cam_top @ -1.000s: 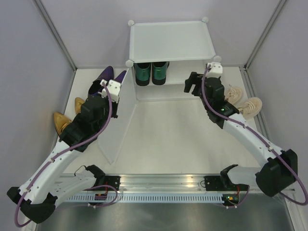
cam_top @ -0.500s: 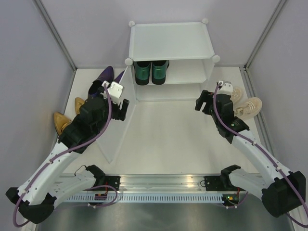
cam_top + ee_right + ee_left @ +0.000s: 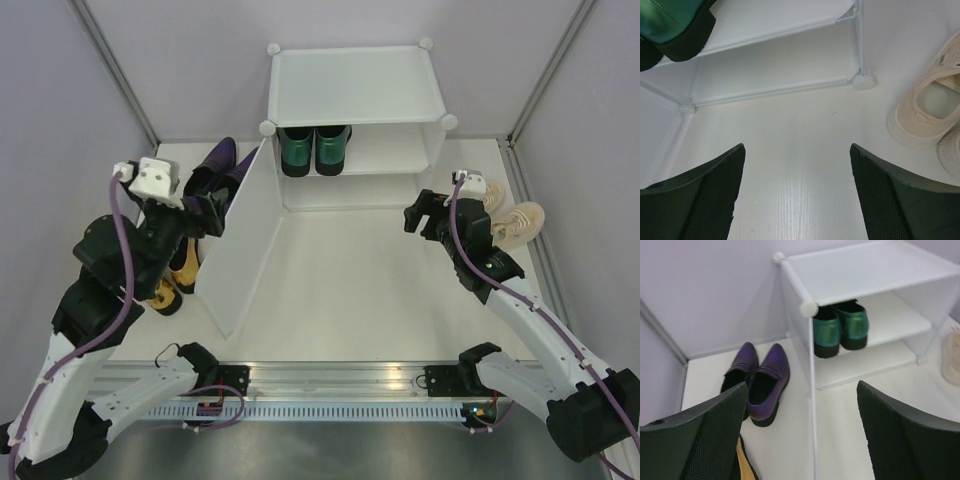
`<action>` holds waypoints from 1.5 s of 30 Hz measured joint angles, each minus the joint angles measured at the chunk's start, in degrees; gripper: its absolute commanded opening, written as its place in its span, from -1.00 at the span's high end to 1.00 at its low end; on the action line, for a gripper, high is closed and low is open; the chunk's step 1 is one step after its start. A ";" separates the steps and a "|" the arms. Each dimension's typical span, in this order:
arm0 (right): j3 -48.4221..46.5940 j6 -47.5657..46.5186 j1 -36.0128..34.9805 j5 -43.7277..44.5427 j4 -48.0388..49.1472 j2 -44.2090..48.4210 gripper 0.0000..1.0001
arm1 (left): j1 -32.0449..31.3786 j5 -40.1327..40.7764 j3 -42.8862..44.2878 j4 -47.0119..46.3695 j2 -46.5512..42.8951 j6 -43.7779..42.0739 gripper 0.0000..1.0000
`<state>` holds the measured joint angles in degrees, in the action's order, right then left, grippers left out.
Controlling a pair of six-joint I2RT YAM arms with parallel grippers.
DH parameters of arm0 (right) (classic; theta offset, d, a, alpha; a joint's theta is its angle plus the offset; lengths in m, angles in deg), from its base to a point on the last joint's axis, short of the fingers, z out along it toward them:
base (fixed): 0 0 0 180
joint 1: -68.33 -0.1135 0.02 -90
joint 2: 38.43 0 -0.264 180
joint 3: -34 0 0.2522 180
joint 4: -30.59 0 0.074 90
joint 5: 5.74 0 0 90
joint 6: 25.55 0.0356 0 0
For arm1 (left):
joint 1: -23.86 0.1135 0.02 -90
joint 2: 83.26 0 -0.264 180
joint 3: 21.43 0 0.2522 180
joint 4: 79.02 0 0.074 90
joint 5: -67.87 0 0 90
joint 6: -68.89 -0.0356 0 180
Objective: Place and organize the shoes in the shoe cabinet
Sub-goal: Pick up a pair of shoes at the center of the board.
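Top view, cabinet: You had the shoe cabinet [image 3: 355, 85] at the back with its door panel [image 3: 245, 240] swung open. Only the green loafers [image 3: 314, 150] were inside, on the upper tier.
Top view, outside: The purple shoes [image 3: 215, 165] and gold loafers [image 3: 180, 275] lay left of the door, and the beige sneakers [image 3: 510, 215] lay right of the cabinet. I judged three pairs were left for you.
Left wrist: Your left gripper [image 3: 208, 215] was spread wide and held nothing, above the purple pair.
Right wrist: Your right gripper [image 3: 422, 215] was also wide and empty, before the lower tier, with a sneaker beside it.
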<state>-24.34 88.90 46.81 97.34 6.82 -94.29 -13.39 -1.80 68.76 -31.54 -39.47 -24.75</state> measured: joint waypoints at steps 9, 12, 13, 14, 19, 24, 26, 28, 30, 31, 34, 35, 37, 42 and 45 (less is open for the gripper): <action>0.35 1.11 0.00 -2.49 0.81 0.26 -0.77 | 12.22 17.92 8.90 2.08 11.08 7.06 -0.77; 0.70 1.55 0.00 -3.50 1.46 0.26 -0.78 | 25.68 13.92 9.42 4.66 16.55 12.68 -0.77; 0.92 1.79 0.02 -4.00 1.70 0.26 -0.77 | 28.96 12.57 9.20 5.70 18.27 14.56 -0.77; 1.18 1.99 0.02 -4.42 1.86 0.26 -0.78 | 32.02 10.99 8.46 6.40 19.52 16.24 -0.77; 2.16 3.08 0.02 -6.80 1.86 0.28 -0.78 | 43.80 2.29 -1.09 8.59 20.57 23.82 -0.87; 3.10 4.17 0.04 -8.87 2.29 0.33 -0.78 | 56.54 -8.28 -12.59 8.92 23.93 28.11 -0.96; 3.21 4.46 0.04 -9.73 2.45 0.37 -0.78 | 60.37 -11.47 -15.39 9.11 26.25 28.57 -0.99; 3.32 4.72 0.04 -10.29 2.84 0.50 -0.78 | 62.36 -13.05 -17.16 9.53 27.52 28.72 -1.00; 3.63 4.90 0.04 -10.56 3.21 0.92 -0.79 | 62.64 -13.81 -17.73 9.49 27.65 28.74 -0.99; 3.87 4.96 0.04 -10.67 3.48 1.20 -0.79 | 62.64 -14.43 -17.75 9.20 27.65 28.72 -0.99; 4.37 5.25 0.04 -10.84 3.69 1.81 -0.79 | 62.66 -14.95 -17.75 7.45 28.85 28.72 -0.97; 4.39 5.33 0.04 -10.88 3.69 1.92 -0.79 | 62.88 -14.97 -17.75 7.08 29.66 28.72 -0.97; 4.42 5.35 0.04 -10.93 3.74 2.05 -0.79 | 63.30 -14.93 -17.77 6.21 31.98 28.72 -0.96; 4.42 5.35 0.04 -10.88 3.76 3.04 -0.80 | 63.89 -14.93 -18.21 4.04 37.79 28.72 -0.87; 4.42 5.35 0.04 -10.84 3.76 3.67 -0.80 | 63.91 -14.86 -19.74 1.42 39.78 28.65 -0.74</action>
<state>-19.93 94.25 46.86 86.50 10.58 -90.62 50.52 -16.66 49.02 -30.12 0.31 3.90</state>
